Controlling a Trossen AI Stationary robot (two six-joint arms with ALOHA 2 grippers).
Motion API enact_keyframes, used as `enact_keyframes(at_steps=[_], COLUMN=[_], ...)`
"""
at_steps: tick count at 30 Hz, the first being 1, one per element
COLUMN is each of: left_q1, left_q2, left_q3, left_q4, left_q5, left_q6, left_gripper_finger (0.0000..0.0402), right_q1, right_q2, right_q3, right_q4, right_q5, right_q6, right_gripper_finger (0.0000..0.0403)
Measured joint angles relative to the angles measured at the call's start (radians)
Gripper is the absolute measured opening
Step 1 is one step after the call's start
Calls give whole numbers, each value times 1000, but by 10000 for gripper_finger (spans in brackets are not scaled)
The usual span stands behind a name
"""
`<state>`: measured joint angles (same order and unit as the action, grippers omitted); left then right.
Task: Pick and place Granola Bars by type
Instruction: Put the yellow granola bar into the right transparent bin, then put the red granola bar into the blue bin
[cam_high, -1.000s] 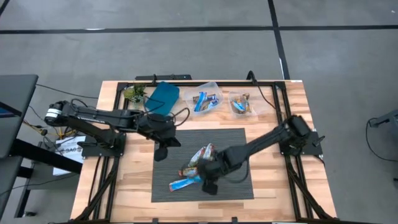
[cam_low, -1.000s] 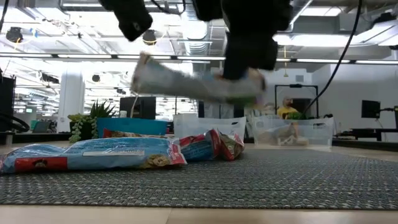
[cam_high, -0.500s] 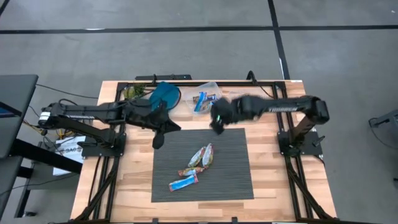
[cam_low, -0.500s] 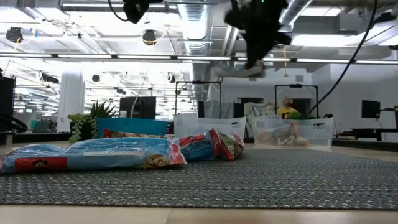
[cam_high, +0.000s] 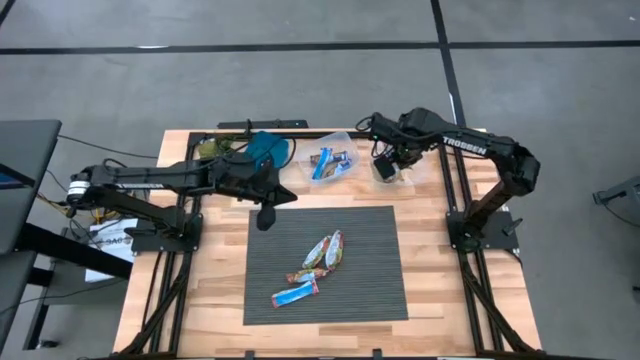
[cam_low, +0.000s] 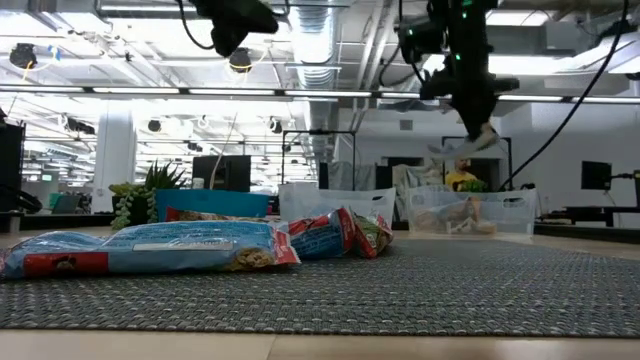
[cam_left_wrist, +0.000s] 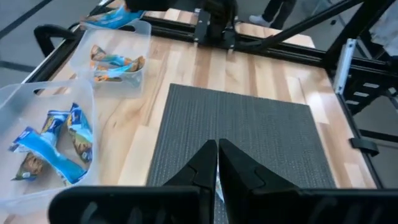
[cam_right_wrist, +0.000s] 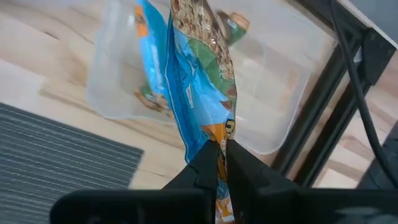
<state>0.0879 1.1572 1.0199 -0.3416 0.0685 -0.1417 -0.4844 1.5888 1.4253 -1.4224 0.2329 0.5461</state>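
My right gripper (cam_high: 385, 165) is shut on a granola bar (cam_right_wrist: 199, 93) in a blue, green and orange wrapper, above the right clear bin (cam_high: 395, 170), which holds similar bars. In the low view the bar (cam_low: 470, 145) hangs under the gripper (cam_low: 470, 100). Four bars (cam_high: 325, 250) (cam_high: 305, 272) (cam_high: 295, 292) lie flat on the grey mat (cam_high: 370, 270). My left gripper (cam_high: 265, 215) is shut and empty, high over the wood at the mat's far left corner, near the teal bin (cam_high: 262, 152). My right gripper pinches the bar's one end (cam_right_wrist: 216, 148) between its two fingers. The fingers come from above. The bar is lifted clear and hangs below them over the right clear bin (cam_right_wrist: 273, 106).
The middle clear bin (cam_high: 330, 160) holds blue-wrapped bars. A small green plant (cam_high: 212, 150) stands left of the teal bin. A black frame rail (cam_high: 440, 135) runs round the table's far and side edges. The mat's right half lies bare.
My right gripper has lifted a bar off the mat near the pile and carried it up and toward the table's far right, stopping over the right clear bin. My left gripper has drifted a little toward the far edge. The bars on the mat have stayed put.
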Motion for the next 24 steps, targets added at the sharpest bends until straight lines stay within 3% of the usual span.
enact_keyframes(at_steps=[7, 15, 20, 24], left_q1=[18, 30, 13, -29], left_q2=[9, 9, 11, 65], left_q3=[0, 0, 0, 0], left_q4=[3, -12, -12, -8], left_q5=[-5, 5, -3, -3], left_q6=[-12, -89, -174, -298], left_gripper_finger=[9, 9, 9, 9], right_q1=[-72, -90, -50, 67], right_q2=[2, 2, -8, -71], right_q3=[-68, -73, -73, -73], right_q4=[59, 131, 250, 401], right_q5=[-25, -42, -189, -335], right_q6=[-60, -139, -286, -399], right_gripper_finger=[25, 107, 157, 182])
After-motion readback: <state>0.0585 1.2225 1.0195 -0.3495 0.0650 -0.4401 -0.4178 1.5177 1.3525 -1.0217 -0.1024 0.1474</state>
